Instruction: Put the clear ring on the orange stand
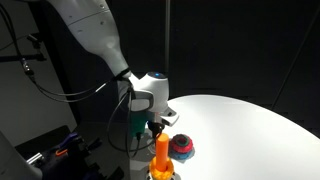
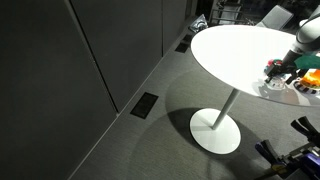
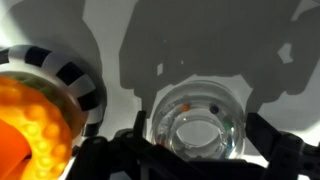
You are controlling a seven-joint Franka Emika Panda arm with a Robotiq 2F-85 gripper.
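Note:
The clear ring [image 3: 198, 122], with small coloured beads inside, sits between the two dark fingers of my gripper [image 3: 200, 140], which are open and do not touch it. The orange stand [image 1: 161, 155] is an upright peg near the table's front edge, just below and beside my gripper [image 1: 150, 122]. In the wrist view the stand's orange bulk [image 3: 35, 120] lies at the left, apart from the ring. The ring itself is hard to make out in the first exterior view but shows faintly in the second.
A squat red-and-blue ring stack [image 1: 182, 147] stands next to the orange stand. A black-and-white striped ring [image 3: 75, 75] lies around the orange bulk. The round white table [image 2: 230, 55] stands on a single pedestal; its edge is close to the gripper.

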